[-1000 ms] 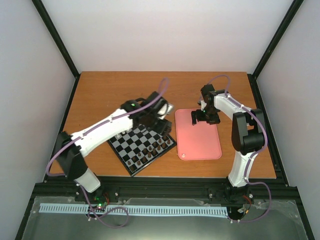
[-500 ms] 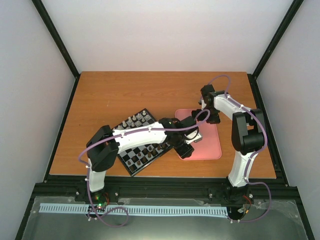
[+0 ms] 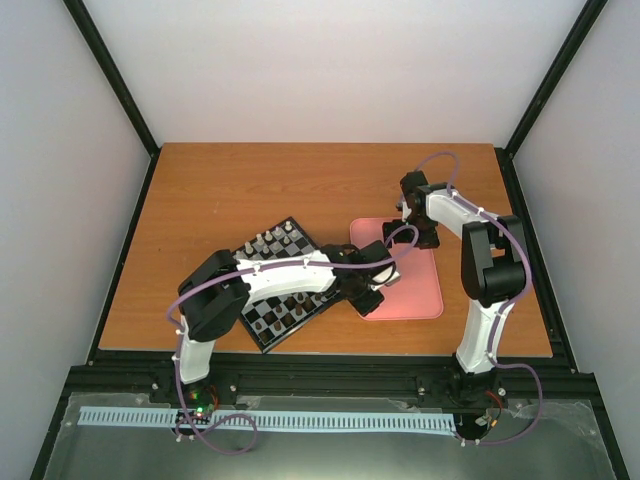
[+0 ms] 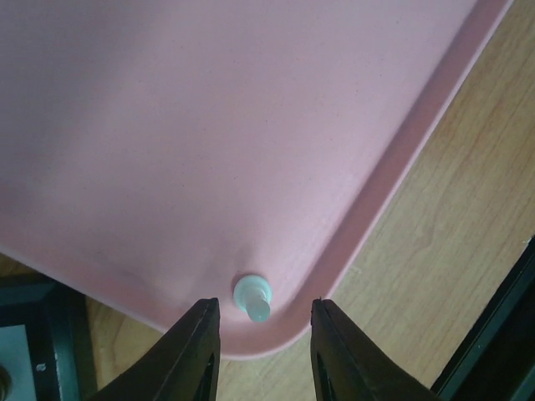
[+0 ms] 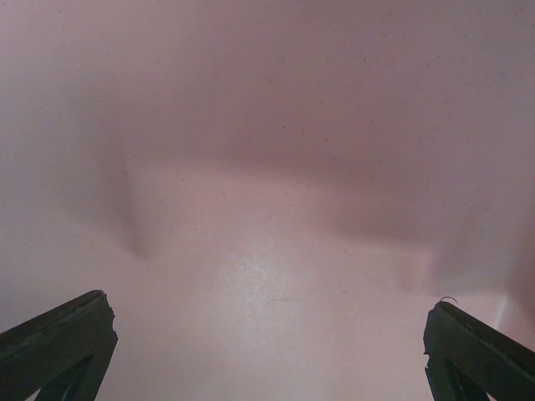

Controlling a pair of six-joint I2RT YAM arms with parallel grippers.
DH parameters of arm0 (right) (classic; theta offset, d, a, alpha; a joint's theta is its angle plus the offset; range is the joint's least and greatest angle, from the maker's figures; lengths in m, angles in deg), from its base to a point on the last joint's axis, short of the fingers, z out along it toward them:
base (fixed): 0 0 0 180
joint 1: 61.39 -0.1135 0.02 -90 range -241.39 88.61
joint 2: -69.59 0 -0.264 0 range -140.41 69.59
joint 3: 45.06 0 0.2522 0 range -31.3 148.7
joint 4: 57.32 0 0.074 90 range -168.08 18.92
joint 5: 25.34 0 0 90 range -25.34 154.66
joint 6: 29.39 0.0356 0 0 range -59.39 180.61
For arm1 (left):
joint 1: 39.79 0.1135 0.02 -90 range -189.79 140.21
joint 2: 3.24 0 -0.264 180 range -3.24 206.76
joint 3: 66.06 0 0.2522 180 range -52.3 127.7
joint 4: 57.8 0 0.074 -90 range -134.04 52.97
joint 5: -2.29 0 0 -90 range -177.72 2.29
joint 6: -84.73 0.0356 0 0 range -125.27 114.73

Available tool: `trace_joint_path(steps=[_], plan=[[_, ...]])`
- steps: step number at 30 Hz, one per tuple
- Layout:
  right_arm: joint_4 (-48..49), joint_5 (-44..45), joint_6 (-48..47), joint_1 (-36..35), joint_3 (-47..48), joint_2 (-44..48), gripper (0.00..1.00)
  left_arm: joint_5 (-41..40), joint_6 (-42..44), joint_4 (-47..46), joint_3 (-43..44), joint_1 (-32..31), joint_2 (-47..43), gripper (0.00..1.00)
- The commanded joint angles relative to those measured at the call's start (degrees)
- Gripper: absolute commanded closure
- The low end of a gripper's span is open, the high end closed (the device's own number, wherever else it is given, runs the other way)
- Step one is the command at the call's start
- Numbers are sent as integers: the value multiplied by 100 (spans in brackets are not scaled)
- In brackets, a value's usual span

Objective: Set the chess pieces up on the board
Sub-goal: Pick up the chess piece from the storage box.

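Right now my left tool (image 4: 263,347) hangs low over the near left corner of the pink tray (image 4: 209,125). Its jaws are partway apart and grip nothing. One cream-white chess piece (image 4: 252,299) sits just inside that corner's rim, level with the fingertips (image 4: 203,334) and in the gap between them. As far as I can see it touches neither, and I cannot tell whether it stands or lies.

My right tool (image 5: 267,351) sits close above the far part of the same tray. Its jaws are spread wide, with only bare pink floor between them.

Left of the tray lies the board (image 3: 262,325), turned at an angle, its nearest corner just beside the tray's left rim. My left arm reaches across it. A row of pale pieces (image 3: 275,240) stands along the board's far edge, on the side turned away from the tray. Tray and board both rest on the wooden desk (image 3: 250,185).
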Motion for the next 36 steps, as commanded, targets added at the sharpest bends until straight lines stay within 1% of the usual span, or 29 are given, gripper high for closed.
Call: trace_joint_path(steps=[1,10,13,27,32,36], plan=[[56,71,-18,-34,59,-48,0,128,-75,-194,133,-28,175,67],[96,35,-23,65,81,-124,0,265,-70,-203,-95,-25,176,67],[75,34,-34,74,125,-160,0,313,-73,-228,-138,-25,224,72],[56,-20,-54,77,201,-190,0,7,-127,-476,-249,-25,338,73],[48,-24,-62,76,186,-175,0,-81,-171,-563,-227,-30,408,79],[47,-37,-74,80,175,-164,0,-171,-174,-555,-180,-28,428,90]])
